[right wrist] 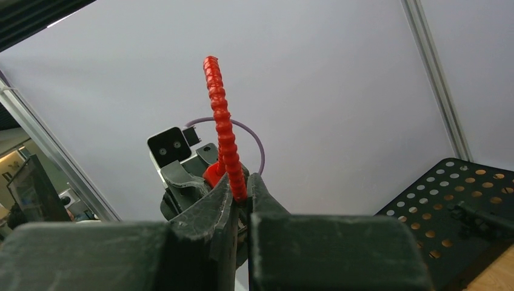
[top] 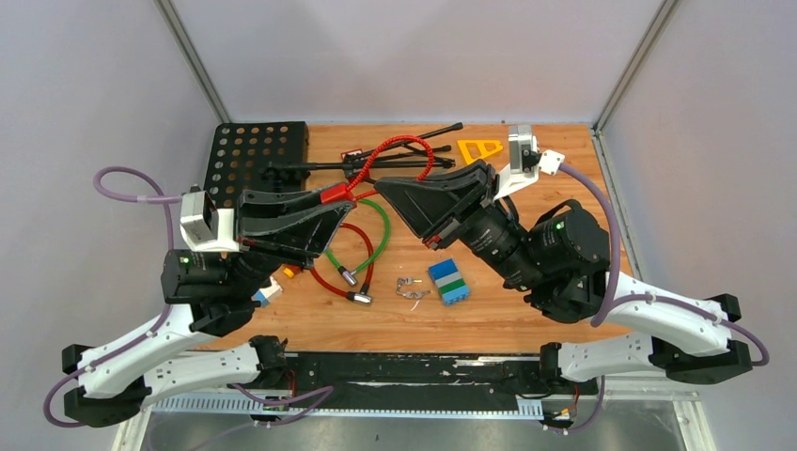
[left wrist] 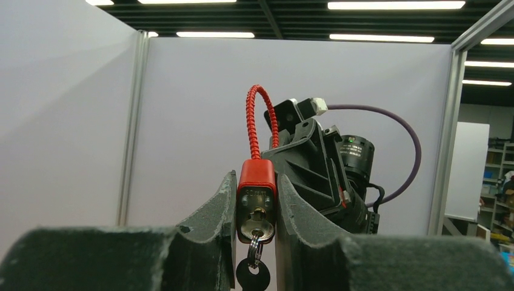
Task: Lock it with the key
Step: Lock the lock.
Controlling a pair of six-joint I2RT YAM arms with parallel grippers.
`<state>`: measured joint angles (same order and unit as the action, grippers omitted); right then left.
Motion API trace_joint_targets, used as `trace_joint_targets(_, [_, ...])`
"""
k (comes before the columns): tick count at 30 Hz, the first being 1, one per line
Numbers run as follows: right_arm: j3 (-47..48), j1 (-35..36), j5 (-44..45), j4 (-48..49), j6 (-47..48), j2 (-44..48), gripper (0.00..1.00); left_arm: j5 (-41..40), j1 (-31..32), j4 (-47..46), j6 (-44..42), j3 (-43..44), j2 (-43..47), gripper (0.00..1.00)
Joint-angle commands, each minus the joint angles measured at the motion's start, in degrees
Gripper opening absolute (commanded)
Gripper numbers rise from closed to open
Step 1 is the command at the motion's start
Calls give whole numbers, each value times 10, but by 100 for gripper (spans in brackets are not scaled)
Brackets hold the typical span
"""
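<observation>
A red cable lock is held up between both arms. Its red body (left wrist: 257, 176) sits clamped between my left gripper's (left wrist: 256, 200) fingers, keyhole face toward the camera. A silver key (left wrist: 257, 227) is in the keyhole, and a ring with a black fob (left wrist: 253, 276) hangs below it. The lock's ribbed red cable (right wrist: 223, 121) rises from the body, and my right gripper (right wrist: 241, 194) is shut on it close to the body (right wrist: 213, 174). From above, the left gripper (top: 343, 202) and right gripper (top: 378, 184) meet tip to tip over the board's middle, the cable (top: 404, 141) arching behind them.
On the wooden board lie a green cable lock (top: 378, 235), a second red cable lock (top: 350, 274), loose keys (top: 411, 287) and a blue, green and white block (top: 449, 280). A black perforated plate (top: 254, 155), black rods (top: 414, 155) and a yellow triangle (top: 479, 148) sit at the back.
</observation>
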<state>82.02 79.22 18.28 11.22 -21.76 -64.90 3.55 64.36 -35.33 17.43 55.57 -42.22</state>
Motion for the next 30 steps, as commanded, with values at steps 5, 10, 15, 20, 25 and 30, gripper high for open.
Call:
trace_joint_targets(5, [20, 8, -51, -80, 4, -53, 0, 36, 2, 72, -4, 6, -52, 0])
trace_joint_targets(10, [-13, 8, -26, -65, -6, -37, 0, 24, 3, 62, -9, -3, -40, 0])
trace_joint_targets(15, [-79, 8, -11, -17, 7, 15, 36, -4, 2, 53, -14, -17, -21, 0])
trace_joint_targets(20, [-121, 8, -4, -7, 38, 74, 51, -34, 2, 69, -31, -24, 1, 0])
trace_joint_targets(25, [-155, 8, 2, -33, 54, 126, 66, -65, 2, 87, -47, -23, 17, 0])
trace_joint_targets(30, [-188, 8, -4, -42, 69, 177, 70, -88, 2, 103, -58, -25, 26, 0])
